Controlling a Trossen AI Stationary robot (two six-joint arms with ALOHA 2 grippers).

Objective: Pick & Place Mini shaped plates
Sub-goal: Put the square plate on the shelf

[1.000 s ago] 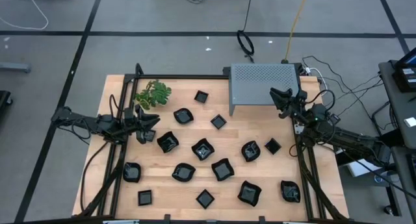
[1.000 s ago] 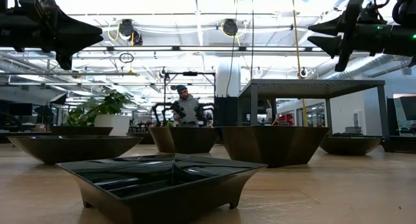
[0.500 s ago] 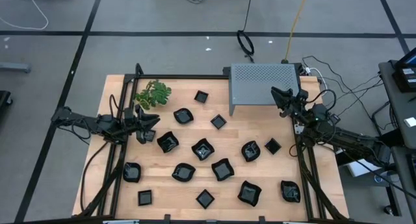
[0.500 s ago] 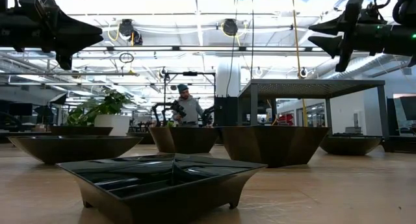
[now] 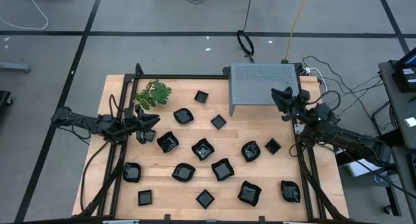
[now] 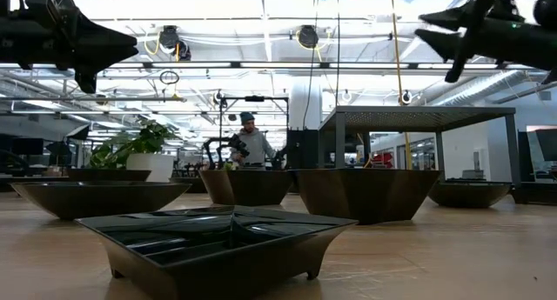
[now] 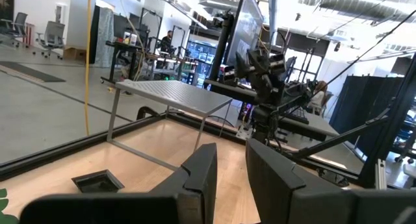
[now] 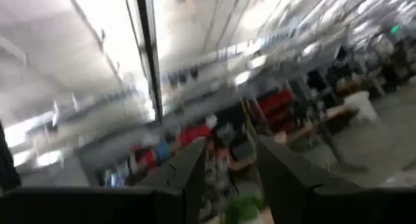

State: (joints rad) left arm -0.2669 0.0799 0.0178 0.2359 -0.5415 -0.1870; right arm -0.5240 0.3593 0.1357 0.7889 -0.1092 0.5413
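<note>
The small black plates are seen scattered over the wooden bench (image 5: 117,87) in the high view, spread from the centre to the lower part of the frame. A small square plate (image 5: 201,96) lies near the upper middle, another square plate (image 5: 218,122) just below and to the right of it, and a rounded plate (image 5: 183,116) to their left. Further plates are found lower down, among them one at the lower left (image 5: 132,173) and one at the lower right (image 5: 290,191). In the low view a square plate (image 6: 218,239) fills the foreground, with rounded ones behind it.

A green leafy sprig (image 5: 153,94) lies at the upper left of the bench, and a grey perforated box (image 5: 263,84) stands at the upper right.

The left gripper (image 5: 153,121) is held above the left edge of the bench, below the sprig; its fingers are parted with a narrow gap and nothing is held between them. The right gripper (image 5: 278,94) is raised by the right end of the grey box; its fingers are likewise parted and empty.

A person (image 6: 248,143) is seen in the room beyond the bench in the low view.
</note>
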